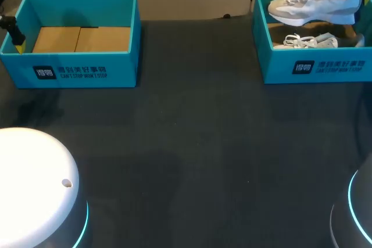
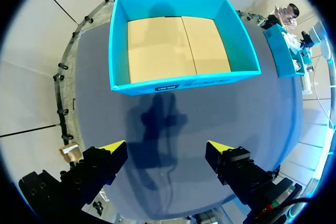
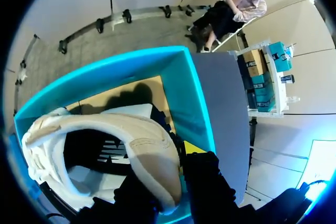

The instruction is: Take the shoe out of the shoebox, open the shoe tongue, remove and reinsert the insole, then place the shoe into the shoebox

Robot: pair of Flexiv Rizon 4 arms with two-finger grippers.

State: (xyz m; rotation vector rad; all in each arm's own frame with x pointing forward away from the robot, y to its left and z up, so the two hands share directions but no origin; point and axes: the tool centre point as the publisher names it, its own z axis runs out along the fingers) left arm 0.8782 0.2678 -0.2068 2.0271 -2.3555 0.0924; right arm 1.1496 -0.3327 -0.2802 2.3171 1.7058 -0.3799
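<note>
Nearest the lens: left arm base (image 1: 35, 184), white dome with a cyan ring, lower left of the head frame; right arm base (image 1: 356, 213), greyer, lower right corner; dark table (image 1: 203, 132) spreads between and beyond them. Left shoebox (image 1: 122, 71), teal, upper left of frame; only its bare cardboard floor shows inside. Left pincer (image 2: 167, 149) spread wide, nothing between its yellow tips; in its own wrist view it hangs over bare table with the left shoebox ahead of it, apart from the box's front wall; in the head view one yellow tip shows at the far left edge, just beside that box's left wall. Right shoebox (image 1: 279, 68), same teal, upper right of frame. Shoe (image 1: 314, 5), pale grey and white with white laces, is held up over the rear half of the right shoebox; roughly level, toe toward frame centre, heel toward the right edge; sole looks clear of the box floor, shadow beneath it. Second shoe (image 1: 308, 42) lies on that box's floor near the front wall. Right pincer (image 3: 176, 179) clamped on the shoe's heel collar; its wrist view shows one black finger outside the heel with its yellow tip against it; the other looks to sit inside the opening, partly hidden; teal walls and cardboard floor lie under the shoe.
</note>
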